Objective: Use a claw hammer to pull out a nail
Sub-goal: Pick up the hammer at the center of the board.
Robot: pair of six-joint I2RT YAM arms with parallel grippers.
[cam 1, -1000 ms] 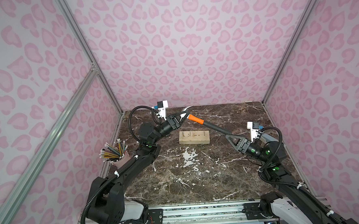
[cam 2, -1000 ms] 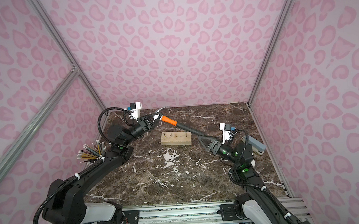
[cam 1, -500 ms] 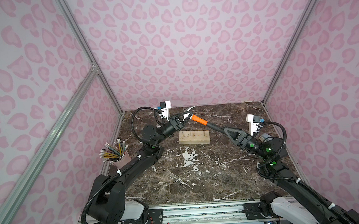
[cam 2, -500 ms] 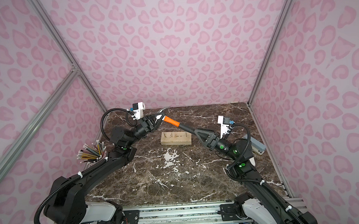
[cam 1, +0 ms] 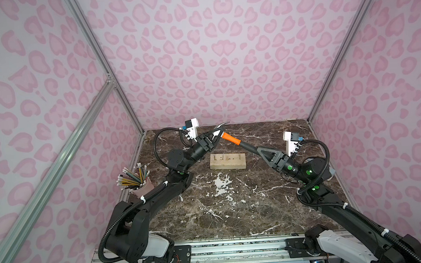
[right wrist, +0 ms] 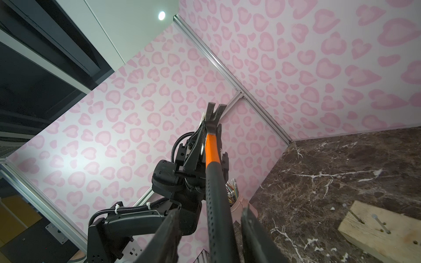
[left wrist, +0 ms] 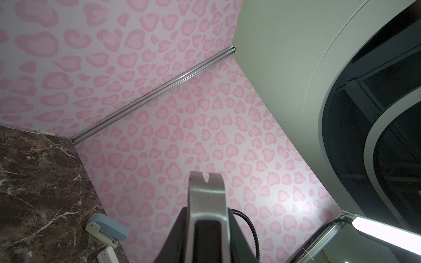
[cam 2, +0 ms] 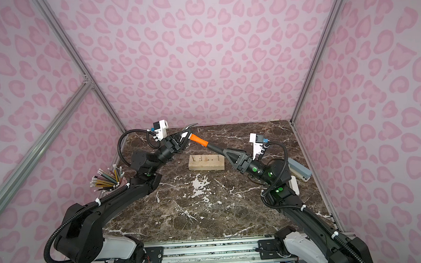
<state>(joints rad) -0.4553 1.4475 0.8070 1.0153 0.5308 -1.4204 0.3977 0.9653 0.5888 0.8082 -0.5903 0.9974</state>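
Observation:
The claw hammer (cam 1: 231,138) hangs in the air above the back of the table, claw pointing up at the back wall. My left gripper (cam 1: 216,136) is shut on its steel head (left wrist: 206,200). Its black shaft (right wrist: 216,193) slopes down to the right, into my right gripper (cam 1: 258,150). The right gripper (right wrist: 210,210) straddles the shaft, with a gap showing on each side, so it is open. A pale wooden block (cam 1: 227,161) lies flat below the hammer with nails standing in it; two nails show in the right wrist view. Both top views show this; hammer (cam 2: 198,140), block (cam 2: 206,162).
A pink cup of pencils (cam 1: 140,187) stands at the left edge beside my left arm. A grey-blue stapler (cam 2: 299,170) and a small white object (cam 2: 294,184) lie by the right wall behind my right arm. Pink patterned walls close in three sides.
My right gripper has moved up and left onto the hammer shaft and its jaws have narrowed around it. The left gripper has kept hold of the head, barely moving.

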